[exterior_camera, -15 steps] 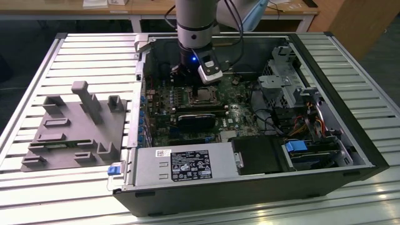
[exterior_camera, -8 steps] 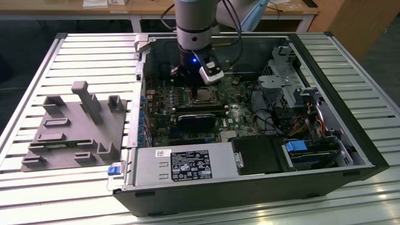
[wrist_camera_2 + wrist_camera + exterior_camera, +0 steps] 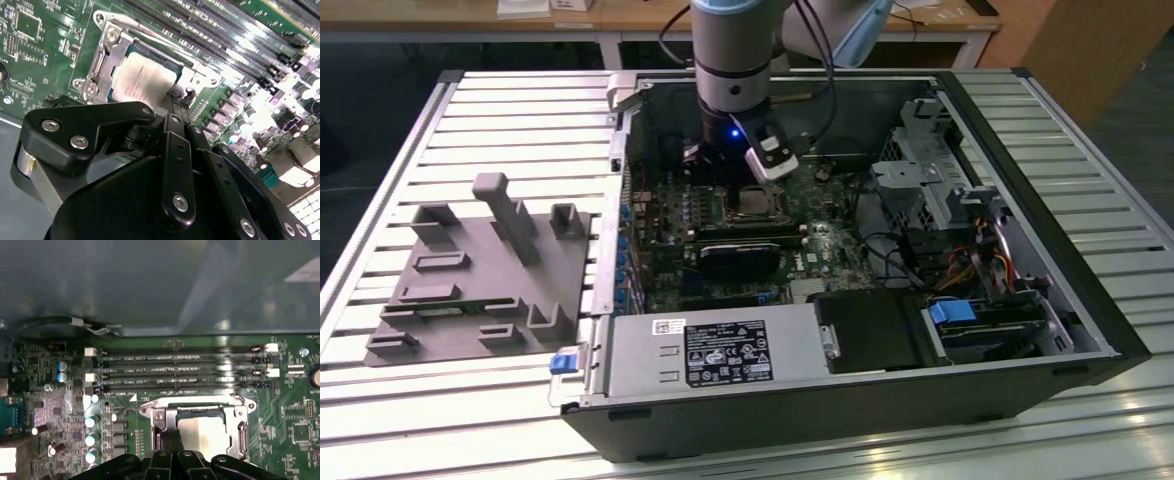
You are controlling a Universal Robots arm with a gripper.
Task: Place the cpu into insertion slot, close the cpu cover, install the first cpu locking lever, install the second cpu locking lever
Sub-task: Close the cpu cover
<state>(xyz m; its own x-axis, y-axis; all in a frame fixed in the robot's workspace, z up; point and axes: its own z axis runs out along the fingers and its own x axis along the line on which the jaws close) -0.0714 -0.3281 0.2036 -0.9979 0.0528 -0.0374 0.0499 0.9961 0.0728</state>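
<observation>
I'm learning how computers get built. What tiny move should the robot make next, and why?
Probably press the thin lever gently down: the chip already lies under the closed metal cover, and the gripper is at the cover's corner beside that lever.

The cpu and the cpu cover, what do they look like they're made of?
The cpu: probably metal on top, a matte pale silver-grey plate that spreads the light softly. The cpu cover: looks like stamped sheet steel, brighter bare silver, with sharp glints along thin bent edges.
</observation>
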